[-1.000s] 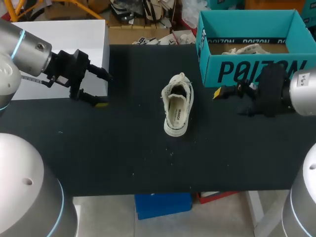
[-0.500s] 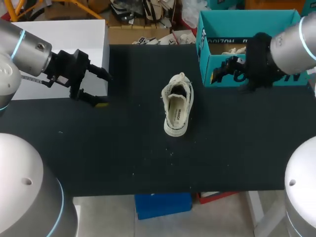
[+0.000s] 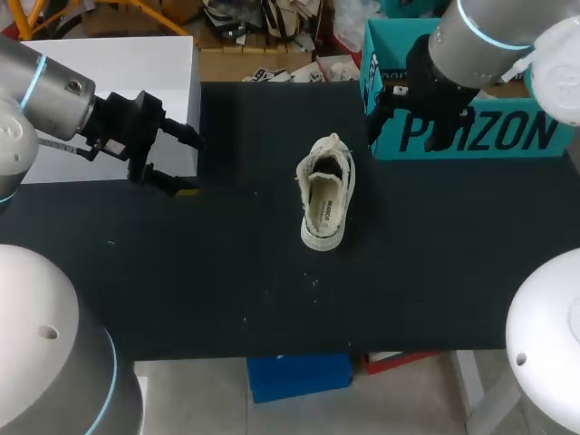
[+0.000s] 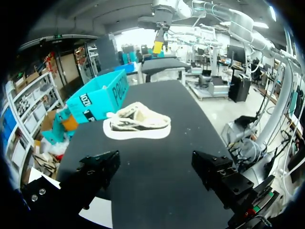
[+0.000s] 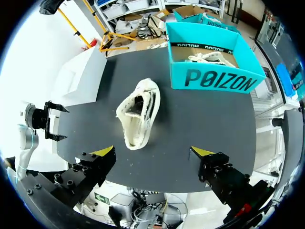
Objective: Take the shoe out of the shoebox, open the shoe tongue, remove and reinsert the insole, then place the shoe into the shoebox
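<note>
One shoe [image 3: 326,192], long axis 12-to-6 in head view, lies at 7 o'clock from the nearer right gripper [image 5: 152,152]. That and the left gripper [image 3: 188,166] both gape wide, empty.

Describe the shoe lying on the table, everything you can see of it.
The shoe is a low cream sneaker, fabric-looking, with a thick pale sole, dark patches around the laced part and a light insole showing through its opening. It rests on its sole near the middle of the black table, lying lengthwise from the near edge towards the far one, apart from the teal shoebox at the far right. Only the table touches it.
</note>
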